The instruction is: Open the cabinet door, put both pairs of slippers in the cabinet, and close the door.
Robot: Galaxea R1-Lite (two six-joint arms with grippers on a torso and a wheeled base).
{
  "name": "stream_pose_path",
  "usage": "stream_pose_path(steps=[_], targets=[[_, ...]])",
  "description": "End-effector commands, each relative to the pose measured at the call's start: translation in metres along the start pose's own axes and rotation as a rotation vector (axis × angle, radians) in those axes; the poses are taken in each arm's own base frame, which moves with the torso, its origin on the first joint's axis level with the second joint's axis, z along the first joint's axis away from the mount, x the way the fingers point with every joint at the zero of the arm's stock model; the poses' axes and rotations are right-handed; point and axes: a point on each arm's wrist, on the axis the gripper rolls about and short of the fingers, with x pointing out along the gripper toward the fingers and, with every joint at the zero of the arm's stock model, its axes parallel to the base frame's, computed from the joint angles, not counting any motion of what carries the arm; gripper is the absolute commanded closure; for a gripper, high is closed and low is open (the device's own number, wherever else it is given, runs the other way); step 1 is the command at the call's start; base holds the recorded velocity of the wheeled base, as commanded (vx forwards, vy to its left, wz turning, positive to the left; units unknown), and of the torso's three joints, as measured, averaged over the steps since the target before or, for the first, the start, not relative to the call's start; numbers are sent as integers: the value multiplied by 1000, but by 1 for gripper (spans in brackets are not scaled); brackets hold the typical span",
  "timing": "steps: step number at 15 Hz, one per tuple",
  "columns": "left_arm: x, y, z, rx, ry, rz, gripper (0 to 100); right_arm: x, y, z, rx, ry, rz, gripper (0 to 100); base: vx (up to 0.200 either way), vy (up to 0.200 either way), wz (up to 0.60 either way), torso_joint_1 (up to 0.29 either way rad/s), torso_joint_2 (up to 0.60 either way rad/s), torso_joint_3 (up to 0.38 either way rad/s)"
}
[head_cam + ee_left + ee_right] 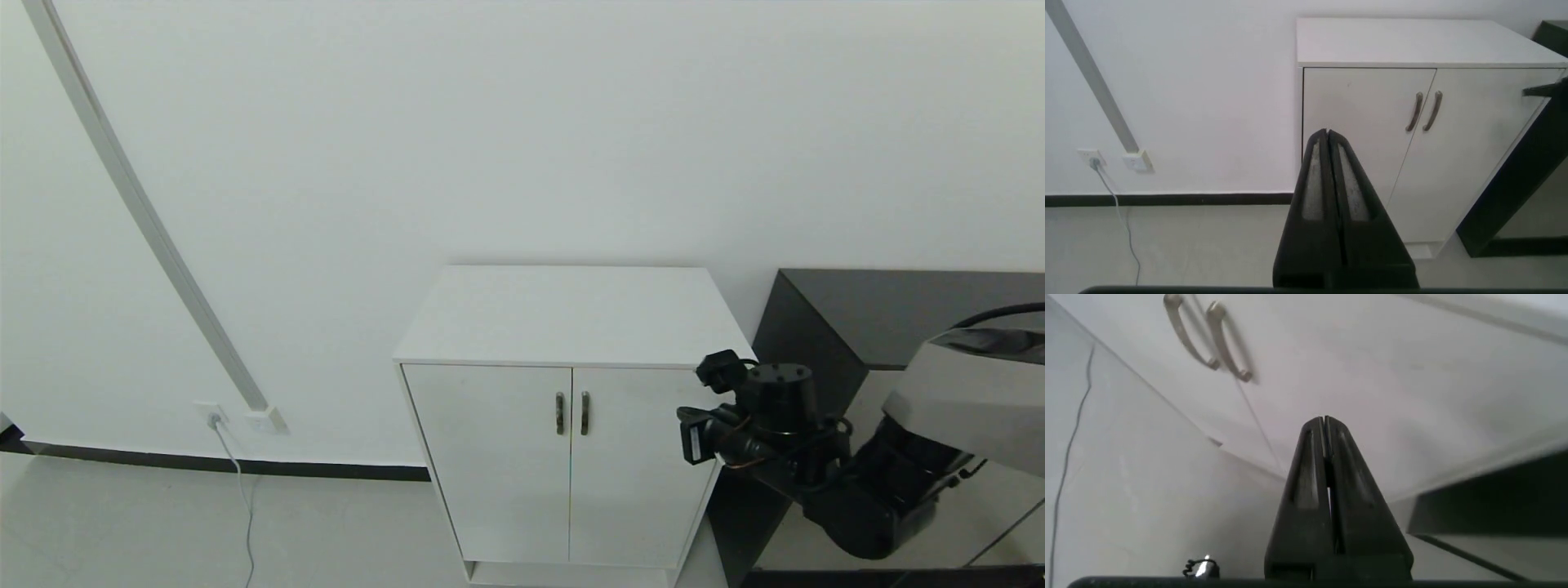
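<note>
When viewed from head: cabinet (563, 314) against wall (522, 122), doors (490, 457) shut, right arm (775, 425) just beside its right edge. L wrist: left gripper (1327, 135) pinched tight, facing cabinet. R wrist: right gripper (1324, 422) pinched tight, close to doors.

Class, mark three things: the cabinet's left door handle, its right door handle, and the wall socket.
left door handle (560, 413), head view, middle of the bar.
right door handle (584, 413), head view, middle of the bar.
wall socket (208, 411), head view, its faceplate.
</note>
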Motion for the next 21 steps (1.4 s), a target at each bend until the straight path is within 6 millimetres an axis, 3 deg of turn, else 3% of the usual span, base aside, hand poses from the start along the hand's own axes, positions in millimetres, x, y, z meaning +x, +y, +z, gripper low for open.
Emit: stream_pose_path(steps=[1, 8, 16, 21], targets=[[0, 0, 0, 0, 0, 0, 100, -54, -18, 20, 23, -84, -92, 100, 0, 0, 0, 0, 0, 0], [0, 0, 0, 1, 0, -1, 100, -160, -53, 0, 65, -92, -303, 100, 0, 0, 0, 0, 0, 0], [0, 0, 0, 0, 0, 0, 100, -251, -49, -19, 72, -103, -334, 100, 0, 0, 0, 0, 0, 0], [0, 0, 0, 0, 0, 0, 100, -298, -41, -45, 64, -63, -289, 100, 0, 0, 0, 0, 0, 0]])
